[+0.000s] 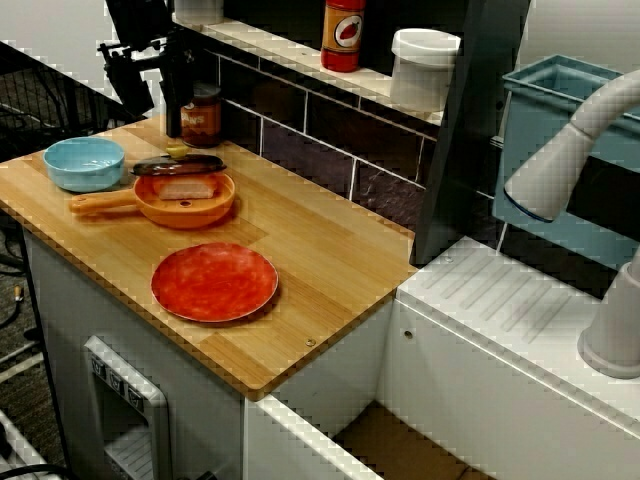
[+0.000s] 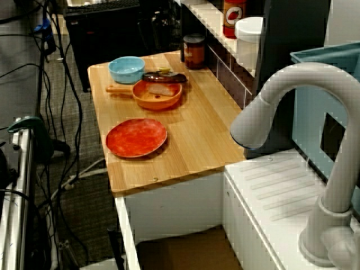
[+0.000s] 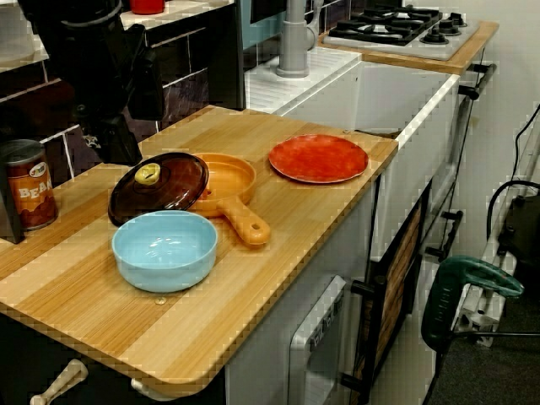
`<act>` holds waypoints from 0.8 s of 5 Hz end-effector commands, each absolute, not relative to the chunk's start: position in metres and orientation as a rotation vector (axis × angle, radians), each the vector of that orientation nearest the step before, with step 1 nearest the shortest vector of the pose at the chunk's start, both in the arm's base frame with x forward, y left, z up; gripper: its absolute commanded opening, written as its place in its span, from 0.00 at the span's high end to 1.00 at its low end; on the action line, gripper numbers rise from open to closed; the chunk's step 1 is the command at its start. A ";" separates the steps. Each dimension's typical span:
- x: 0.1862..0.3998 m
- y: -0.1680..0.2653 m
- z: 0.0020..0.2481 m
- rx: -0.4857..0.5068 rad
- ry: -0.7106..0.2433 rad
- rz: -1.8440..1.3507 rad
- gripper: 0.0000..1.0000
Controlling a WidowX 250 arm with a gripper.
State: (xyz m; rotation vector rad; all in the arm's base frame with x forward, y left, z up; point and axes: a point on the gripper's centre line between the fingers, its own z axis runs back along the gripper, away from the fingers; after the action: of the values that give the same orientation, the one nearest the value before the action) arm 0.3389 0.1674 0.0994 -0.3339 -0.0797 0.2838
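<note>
Hand [image 3: 118,145] hangs just behind the brown lid [image 3: 160,187]; contact unclear, and its fingers are lost in black, so I can't make out whether they are apart or together. Lid leans tilted on the orange pan [image 3: 229,179], on the tabletop [image 3: 101,312] near the tiled wall. Blue bowl [image 3: 164,251] just in front, bean can [image 3: 29,187] beside, red plate [image 3: 318,158] well apart

The wooden counter [image 1: 330,250] bears a blue bowl [image 1: 84,165], orange pan [image 1: 190,215], red plate [image 1: 214,281] and bean can [image 1: 201,116].
</note>
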 end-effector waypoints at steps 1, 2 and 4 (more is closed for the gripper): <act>0.344 0.161 0.105 -0.284 -0.095 0.251 0.00; 0.346 0.159 0.102 -0.290 -0.081 0.258 0.00; 0.346 0.160 0.098 -0.303 -0.077 0.266 0.00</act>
State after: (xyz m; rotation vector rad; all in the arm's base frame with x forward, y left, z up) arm 0.3435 0.1540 0.0826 -0.3230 -0.0306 0.2726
